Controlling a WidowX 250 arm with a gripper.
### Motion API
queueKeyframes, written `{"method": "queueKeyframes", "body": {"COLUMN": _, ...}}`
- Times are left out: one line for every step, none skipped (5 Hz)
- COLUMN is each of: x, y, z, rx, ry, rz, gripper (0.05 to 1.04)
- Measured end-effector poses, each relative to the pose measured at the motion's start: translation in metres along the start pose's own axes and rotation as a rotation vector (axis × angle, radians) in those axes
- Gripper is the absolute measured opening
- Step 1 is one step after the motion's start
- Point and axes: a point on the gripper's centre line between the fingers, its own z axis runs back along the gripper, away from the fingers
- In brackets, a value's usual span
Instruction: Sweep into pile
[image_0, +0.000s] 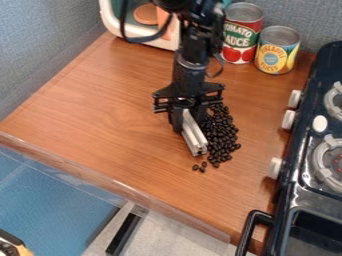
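When looking down at a slant on the brown wooden surface (100, 110), can make out the black gripper (188, 117) near the middle, hanging below the arm. Closed around the upper end of a pale, grooved bar (194, 137), parted only by its thickness. Can trace the bar slanting toward the near edge and a little to the view's right, its lower end close to the surface.

See dark beans (222, 132) massed along the bar's right side, some right up beside it. Crowded into a long, uneven patch, running from beside the gripper to just past the bar's lower end. Note a few loose beans below that end, slightly apart from the rest.

At the back, see a red can (242, 30) and a yellow-and-blue can (277, 50), both upright, side by side. Left of them, partly behind the arm, note a white box (108, 20). Along the right, find a black stove (310, 100) with pale knobs (275, 168).
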Motion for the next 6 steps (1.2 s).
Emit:
{"method": "queueKeyframes", "body": {"x": 0.011, "y": 0.009, "z": 0.022, "rx": -0.040, "ry": 0.012, "rz": 0.020, "gripper": 0.386}}
{"method": "queueKeyframes", "body": {"x": 0.018, "y": 0.014, "z": 0.043, "rx": -0.094, "ry": 0.017, "rz": 0.020, "gripper": 0.386}}
{"method": "queueKeyframes", "body": {"x": 0.016, "y": 0.024, "z": 0.054, "rx": -0.114, "ry": -0.012, "rz": -0.010, "gripper": 0.386}}
{"method": "queueKeyframes", "body": {"x": 0.000, "y": 0.036, "z": 0.049, "rx": -0.096, "ry": -0.067, "rz": -0.070, "gripper": 0.386}}
{"method": "queueKeyframes", "body": {"x": -0.017, "y": 0.044, "z": 0.045, "rx": -0.072, "ry": -0.086, "rz": -0.102, "gripper": 0.386}}
{"method": "queueKeyframes", "body": {"x": -0.038, "y": 0.047, "z": 0.029, "rx": -0.034, "ry": -0.086, "rz": -0.132, "gripper": 0.386}}
